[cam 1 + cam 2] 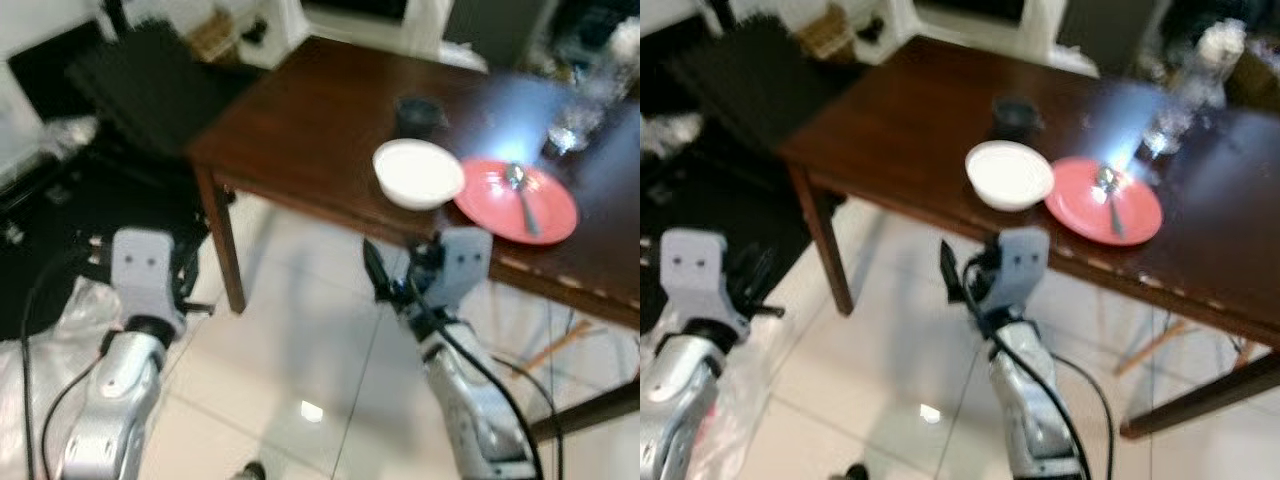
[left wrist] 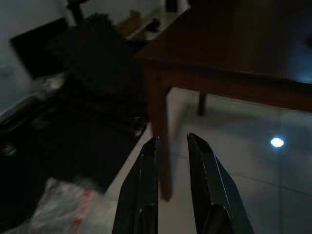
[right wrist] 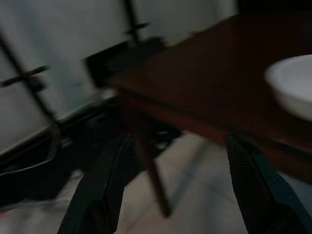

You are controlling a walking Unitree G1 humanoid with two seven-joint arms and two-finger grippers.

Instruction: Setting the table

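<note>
A white bowl (image 1: 418, 172) stands near the front edge of the dark wooden table (image 1: 300, 120). Right beside it is a red plate (image 1: 520, 205) with a metal spoon (image 1: 522, 195) lying on it. A dark cup (image 1: 418, 115) stands just behind the bowl. My right gripper (image 3: 179, 141) is open and holds nothing. It hangs below and in front of the table edge, under the bowl, with one black finger (image 1: 372, 268) pointing up. My left gripper (image 2: 174, 141) is low over the floor, left of the table leg (image 2: 158, 126). Its fingers are close together and hold nothing.
A clear glass or bottle (image 1: 575, 125) stands at the back right of the table. Black furniture and bags (image 1: 140, 90) crowd the floor to the left. A crumpled plastic bag (image 2: 73, 214) lies near my left arm. White tiles (image 1: 300, 340) run in front of the table.
</note>
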